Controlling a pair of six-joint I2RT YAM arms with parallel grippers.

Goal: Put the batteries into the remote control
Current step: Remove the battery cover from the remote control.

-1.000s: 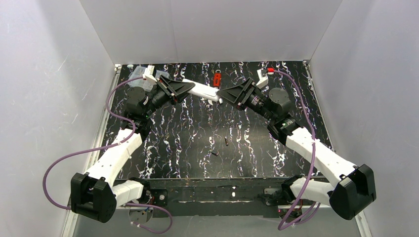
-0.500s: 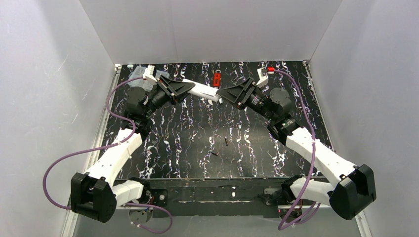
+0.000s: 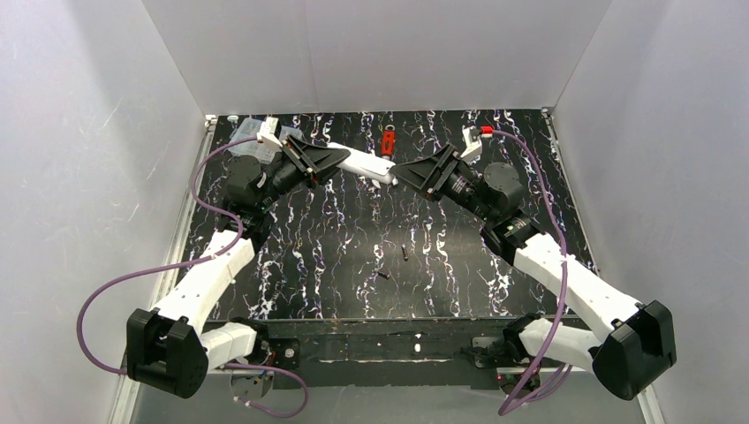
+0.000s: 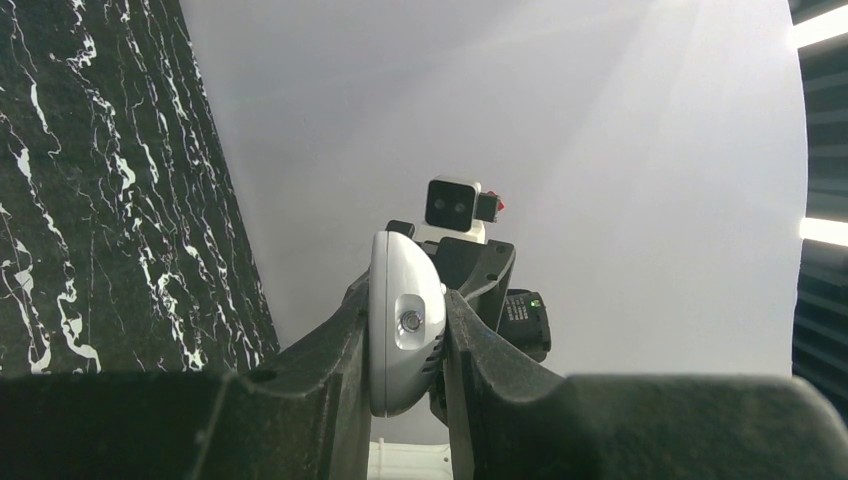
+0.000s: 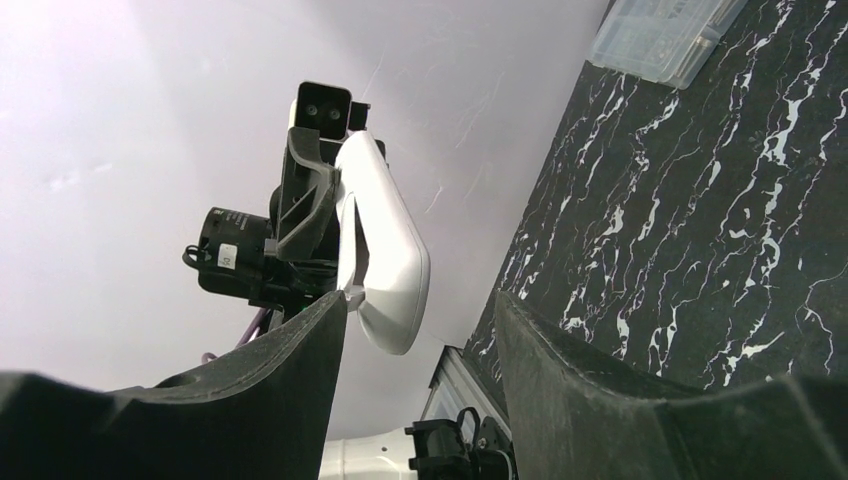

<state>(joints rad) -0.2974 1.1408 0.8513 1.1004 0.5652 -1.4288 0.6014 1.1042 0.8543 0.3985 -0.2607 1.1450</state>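
Note:
My left gripper (image 3: 334, 158) is shut on the white remote control (image 3: 366, 163) and holds it in the air over the back of the table. In the left wrist view the remote (image 4: 405, 320) stands clamped between both fingers. My right gripper (image 3: 399, 170) is open at the remote's free end. In the right wrist view that end (image 5: 388, 250) sits by the left finger, and the gap between my fingers (image 5: 420, 315) is wide. Two dark batteries (image 3: 404, 253) (image 3: 383, 275) lie on the table in the near middle.
A red-handled wrench (image 3: 387, 141) lies at the back of the table behind the remote. A clear plastic compartment box (image 5: 665, 35) sits at the back left corner. White walls close in the black marbled table (image 3: 336, 265) on three sides.
My right arm has shifted a little to the right and its gripper has drawn slightly back from the remote's end. The left gripper and the remote have stayed put.

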